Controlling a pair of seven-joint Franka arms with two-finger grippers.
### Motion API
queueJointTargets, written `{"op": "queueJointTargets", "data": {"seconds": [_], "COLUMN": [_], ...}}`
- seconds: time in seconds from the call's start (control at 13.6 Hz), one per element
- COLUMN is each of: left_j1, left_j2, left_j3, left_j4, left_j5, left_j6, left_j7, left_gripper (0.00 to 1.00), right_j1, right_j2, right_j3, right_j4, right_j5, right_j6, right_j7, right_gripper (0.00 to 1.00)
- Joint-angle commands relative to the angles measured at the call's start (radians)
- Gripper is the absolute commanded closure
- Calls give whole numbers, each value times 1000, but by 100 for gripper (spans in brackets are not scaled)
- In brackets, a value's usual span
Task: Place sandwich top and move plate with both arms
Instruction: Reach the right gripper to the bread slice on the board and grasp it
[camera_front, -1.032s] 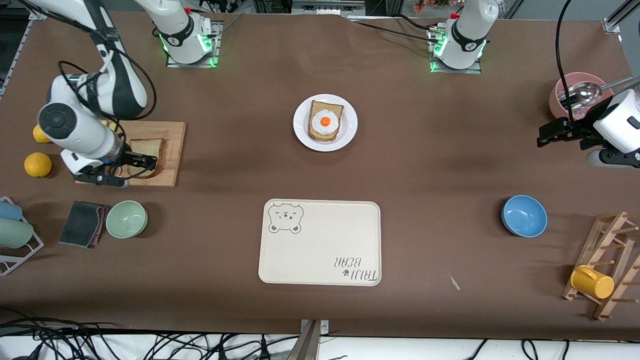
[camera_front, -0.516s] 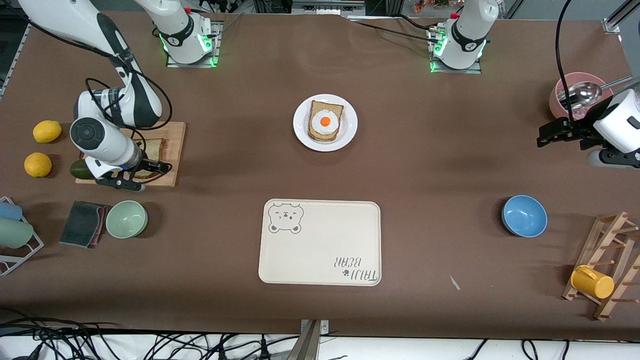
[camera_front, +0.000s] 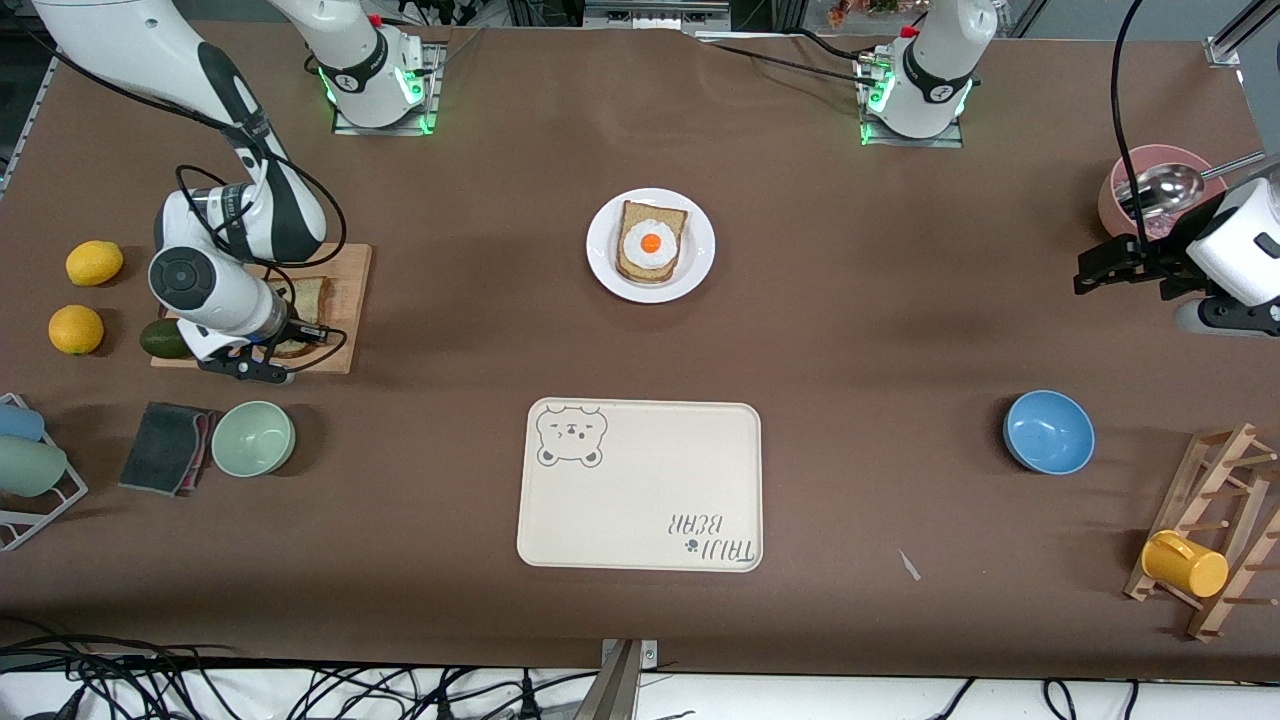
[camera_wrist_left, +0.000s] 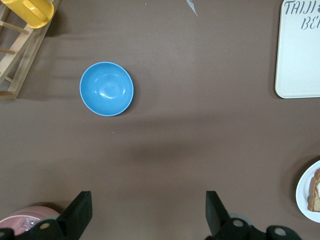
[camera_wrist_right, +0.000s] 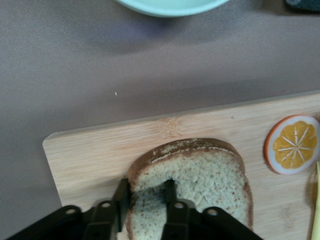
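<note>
The sandwich top (camera_front: 312, 294), a light tan slice with a brown crust, lies on a wooden cutting board (camera_front: 348, 268) at the right arm's end of the table. My right gripper (camera_front: 305, 334) is down on it. In the right wrist view the right gripper (camera_wrist_right: 146, 192) pinches the slice (camera_wrist_right: 200, 172) at its edge, one finger outside the crust and one pressed into the crumb. The white plate (camera_front: 601, 272) with egg-topped toast (camera_front: 650, 243) sits mid-table. My left gripper (camera_front: 1086, 276) hangs open and empty beside the pink bowl; it also shows in the left wrist view (camera_wrist_left: 148, 202).
An orange slice (camera_wrist_right: 292, 151) lies on the board (camera_wrist_right: 95, 150). Two lemons (camera_front: 76, 329), an avocado (camera_front: 162, 340), a green bowl (camera_front: 252, 438) and a folded cloth surround it. The bear tray (camera_front: 640, 485), blue bowl (camera_front: 1048, 432), pink bowl (camera_front: 1125, 190) and mug rack (camera_front: 1215, 530) stand elsewhere.
My right arm has swung toward the table's middle, uncovering the lemons and avocado. Its gripper has settled on the slice's edge and its fingers have narrowed on it. The left arm has not moved.
</note>
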Motion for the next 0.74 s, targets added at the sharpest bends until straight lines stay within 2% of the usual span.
{"op": "queueJointTargets", "data": {"seconds": [0.0, 0.52, 0.66], "left_j1": [3, 3, 3], "left_j2": [5, 5, 5], "left_j3": [2, 3, 2], "left_j4": [14, 14, 14], "left_j5": [-2, -2, -2], "left_j6": [0, 0, 0], "left_j7": [-3, -5, -3], "left_gripper": [0, 0, 0], "right_j1": [-10, -8, -8], "right_j2": [30, 23, 18], "right_j3": [10, 13, 16], "right_j4": [5, 8, 71], "right_j5": [-17, -17, -15], "right_j6": [9, 6, -95], "right_j7": [21, 1, -5], "right_gripper": [100, 100, 100]}}
